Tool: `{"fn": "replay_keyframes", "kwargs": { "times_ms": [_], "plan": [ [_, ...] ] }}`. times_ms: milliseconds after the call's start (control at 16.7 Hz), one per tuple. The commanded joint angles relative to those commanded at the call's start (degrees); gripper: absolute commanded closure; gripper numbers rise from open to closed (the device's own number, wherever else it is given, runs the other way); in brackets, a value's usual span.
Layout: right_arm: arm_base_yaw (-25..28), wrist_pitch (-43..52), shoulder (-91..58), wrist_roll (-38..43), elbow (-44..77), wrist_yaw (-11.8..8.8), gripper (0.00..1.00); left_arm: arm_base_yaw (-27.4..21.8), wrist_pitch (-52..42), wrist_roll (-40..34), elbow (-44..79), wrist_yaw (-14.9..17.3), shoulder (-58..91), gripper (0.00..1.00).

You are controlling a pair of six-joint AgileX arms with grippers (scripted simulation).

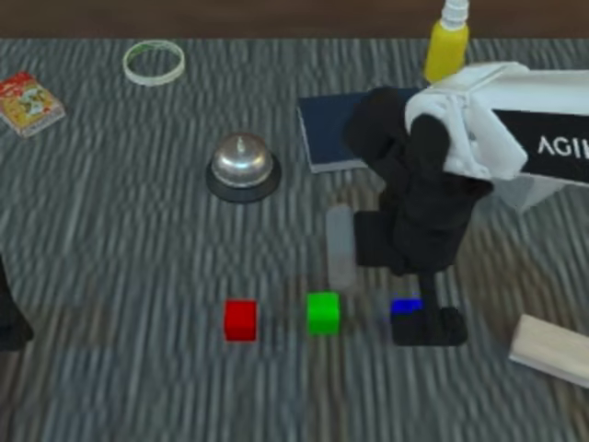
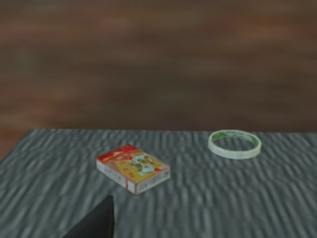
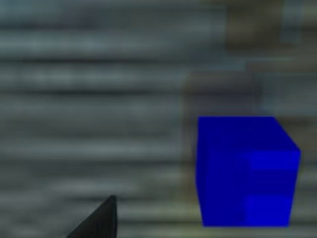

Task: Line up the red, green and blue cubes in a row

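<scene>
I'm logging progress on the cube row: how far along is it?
Red cube and green cube already sit in a row. The right gripper is at the blue cube, at the row's right end; letting go and pulling back remain. Left arm parked at the table's left edge.

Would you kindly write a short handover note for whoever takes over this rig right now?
Right hand: low over the table at the glossy deep blue cube; whether it grips is unclear.
Left hand: parked at the table's left edge.
Glossy bright red cube, glossy bright green cube and the blue one lie roughly in a row, left to right, apart.
Left to do: confirm the blue cube is released and lift the right arm clear.
</scene>
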State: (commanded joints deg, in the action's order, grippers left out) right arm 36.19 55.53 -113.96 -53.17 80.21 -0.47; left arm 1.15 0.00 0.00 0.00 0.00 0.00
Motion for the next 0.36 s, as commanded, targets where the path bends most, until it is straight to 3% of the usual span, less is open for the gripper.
{"fn": "replay_keyframes", "kwargs": {
  "times_ms": [360],
  "plan": [
    [0.34, 8.42, 3.10, -0.26, 5.27, -0.03, 0.00, 0.00, 0.00, 0.00, 0.00, 0.00, 0.00, 0.00]
  ]
}}
